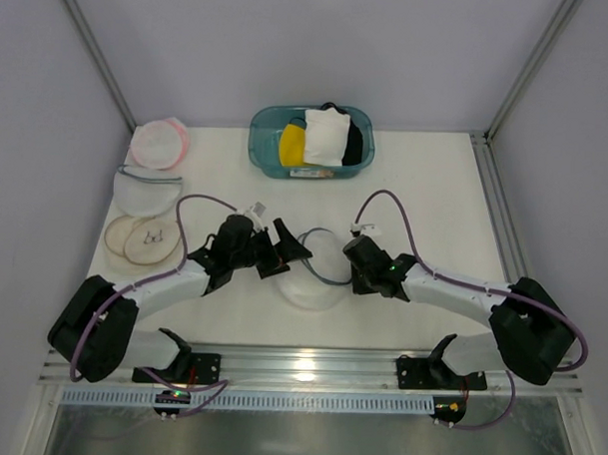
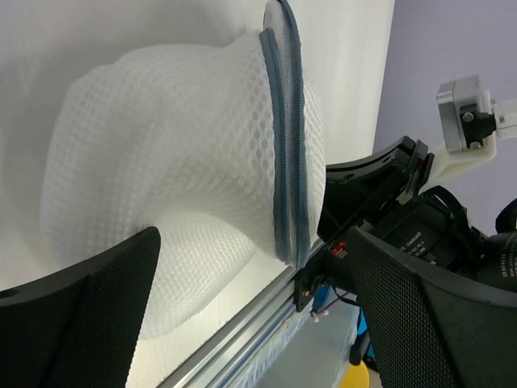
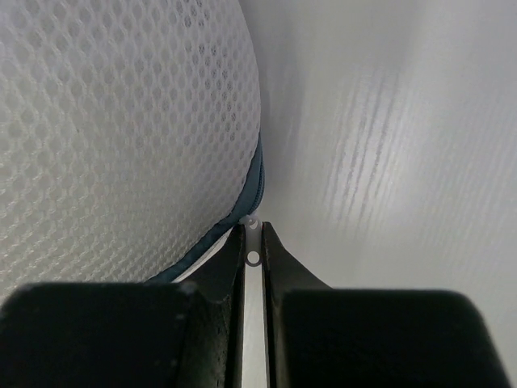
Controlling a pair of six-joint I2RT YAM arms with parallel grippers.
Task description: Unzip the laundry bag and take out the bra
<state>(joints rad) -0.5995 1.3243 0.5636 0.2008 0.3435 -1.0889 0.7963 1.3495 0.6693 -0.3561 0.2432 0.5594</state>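
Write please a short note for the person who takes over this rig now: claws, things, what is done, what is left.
Claws: the left claw is open and holds nothing. The right claw is shut on the zipper pull, it seems.
Things: the laundry bag lies on the table between both claws.
Done: the pull is gripped; the rim part seen from the left wrist looks zipped.
Left: open the zipper and take out the bra, which is not visible outside the bag.
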